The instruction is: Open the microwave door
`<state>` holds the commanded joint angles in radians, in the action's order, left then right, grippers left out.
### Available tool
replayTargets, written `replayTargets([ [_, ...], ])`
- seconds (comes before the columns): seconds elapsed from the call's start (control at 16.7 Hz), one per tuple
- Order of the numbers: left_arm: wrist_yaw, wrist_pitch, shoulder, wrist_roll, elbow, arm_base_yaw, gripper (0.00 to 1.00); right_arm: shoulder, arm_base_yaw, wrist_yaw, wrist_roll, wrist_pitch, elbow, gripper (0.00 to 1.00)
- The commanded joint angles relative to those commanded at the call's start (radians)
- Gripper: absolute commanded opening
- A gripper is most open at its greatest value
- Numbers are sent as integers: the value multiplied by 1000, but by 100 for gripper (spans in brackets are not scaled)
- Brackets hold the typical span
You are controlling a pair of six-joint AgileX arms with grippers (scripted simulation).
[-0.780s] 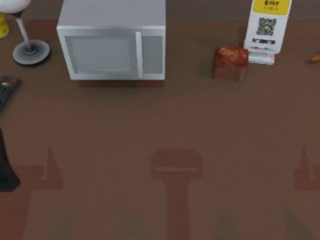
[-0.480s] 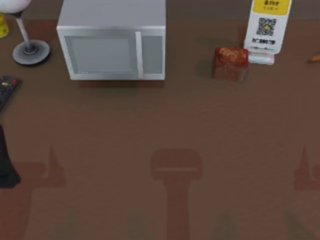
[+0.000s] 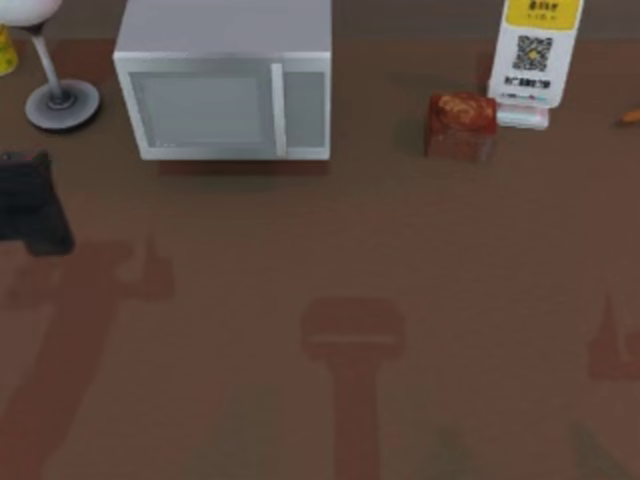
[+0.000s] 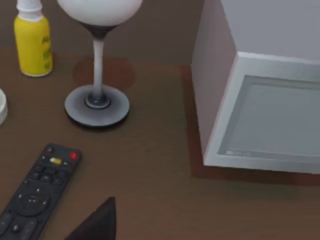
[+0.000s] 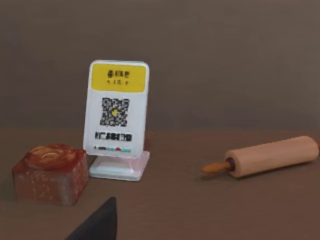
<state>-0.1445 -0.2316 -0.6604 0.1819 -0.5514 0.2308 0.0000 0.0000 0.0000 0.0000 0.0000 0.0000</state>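
The silver-grey microwave (image 3: 222, 80) stands at the back left of the table, and its corner also fills one side of the left wrist view (image 4: 260, 60). The microwave door (image 3: 205, 108) lies flush and closed, with its pale handle strip (image 3: 279, 108) next to the plain control panel (image 3: 306, 108). My left gripper (image 3: 35, 205) hovers at the table's left edge, left of and nearer than the door, touching nothing. Only one dark fingertip (image 4: 102, 220) shows in its wrist view, set far to one side, with nothing held. My right gripper is outside the top view; one fingertip (image 5: 102, 220) shows.
A white goblet (image 3: 60, 100) and a yellow bottle (image 4: 33, 42) stand left of the microwave. A black remote (image 4: 35, 195) lies below my left gripper. To the right are a red-brown block (image 3: 461, 125), a QR sign (image 3: 535, 50) and a rolling pin (image 5: 270, 156).
My left arm has swung from the near left edge toward the back, now covering the remote in the top view. The microwave door has not moved.
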Motion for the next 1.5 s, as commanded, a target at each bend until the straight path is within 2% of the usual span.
replayTargets([
  [0.42,-129,-164,-719,197,-581,214,100,0,0,0,0,0,0,100],
  [0.78,-211,-300,-1134,307,-897,348,100,0,0,0,0,0,0,100],
  [1.02,-231,-343,-1230,331,-967,380,100,0,0,0,0,0,0,100],
  [1.32,-228,-338,-1232,328,-965,375,100,0,0,0,0,0,0,100],
  [1.5,-216,-280,-1305,309,-990,356,100,0,0,0,0,0,0,100],
])
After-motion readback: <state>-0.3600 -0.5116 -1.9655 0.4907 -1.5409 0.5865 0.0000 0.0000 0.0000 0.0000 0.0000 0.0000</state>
